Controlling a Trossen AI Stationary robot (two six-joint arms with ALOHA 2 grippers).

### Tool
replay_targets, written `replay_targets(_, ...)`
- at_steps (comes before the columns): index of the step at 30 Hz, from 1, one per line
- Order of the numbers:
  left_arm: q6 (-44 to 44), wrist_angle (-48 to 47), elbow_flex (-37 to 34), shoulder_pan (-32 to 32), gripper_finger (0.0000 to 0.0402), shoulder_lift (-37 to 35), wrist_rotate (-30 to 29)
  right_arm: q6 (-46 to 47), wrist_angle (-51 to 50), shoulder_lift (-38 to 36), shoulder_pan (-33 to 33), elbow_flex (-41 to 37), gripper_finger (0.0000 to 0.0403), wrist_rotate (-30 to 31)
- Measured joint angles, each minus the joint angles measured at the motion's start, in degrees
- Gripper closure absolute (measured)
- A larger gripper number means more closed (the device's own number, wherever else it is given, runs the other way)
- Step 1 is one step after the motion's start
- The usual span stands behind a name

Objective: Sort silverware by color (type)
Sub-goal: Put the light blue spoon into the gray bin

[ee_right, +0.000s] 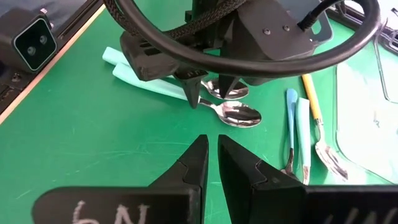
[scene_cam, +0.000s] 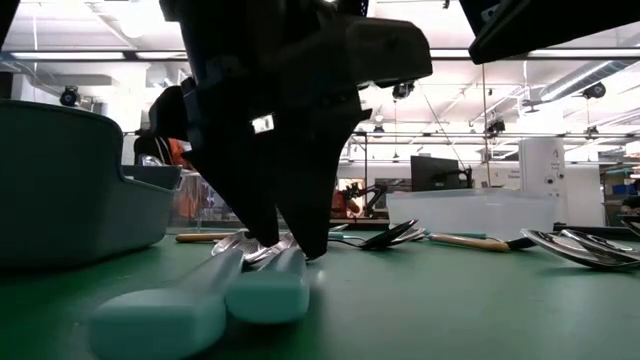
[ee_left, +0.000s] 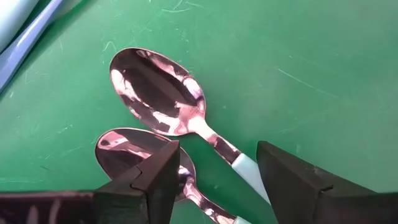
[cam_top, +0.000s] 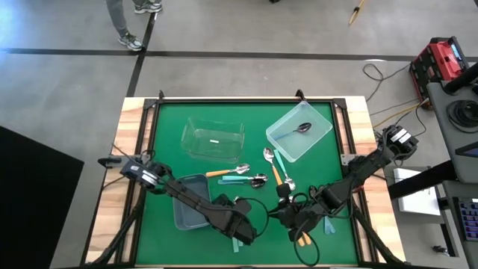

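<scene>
Spoons with teal handles, two of them (ee_left: 163,93), are lying side by side on the green mat (cam_top: 164,149) at the near edge of the table, and I am holding the left gripper (ee_left: 217,177) directly over them with its fingers (ee_left: 158,177) partly open and holding nothing. In the left wrist view one spoon's neck is running between the two fingers, while the second spoon (ee_left: 127,149) is partly tucked under one of them; both long axes are lying roughly parallel, bowls pointing away from the wrist, handles trailing back beneath it. In the low view the fingertips are standing at the spoons' necks, just above or on the mat; I cannot tell which. I am judging the left arm to be the nearer one for this pair. I am keeping the right gripper (ee_right: 211,162) just beside it, narrowed to a slit and empty, facing the same pair. More silverware (cam_top: 258,178) is lying mid-table near a clear bin (cam_top: 190,138), one blue-handled spoon (cam_top: 302,127) is sitting in the second clear bin (cam_top: 323,125), and the grey bin (cam_top: 183,213) is sitting by the left arm.
</scene>
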Motion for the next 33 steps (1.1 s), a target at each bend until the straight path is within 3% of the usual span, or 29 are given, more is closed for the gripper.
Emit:
replay_targets(7,0.31,0.09,-0.44,-0.04,0.0205,0.02,0.02,0.00,0.02,0.01,0.00,0.00,0.0374,0.02)
replay_targets(18,9.22,6.26,-0.49,-0.04,0.0205,0.04,0.02,-0.02,0.01,0.01,0.00,0.00,0.0374,0.02)
replay_targets(33,2.71,2.95,-0.09,-0.23,0.0215,-0.02,1.73,-0.02,0.00,0.01,0.00,0.00,0.0374,0.02)
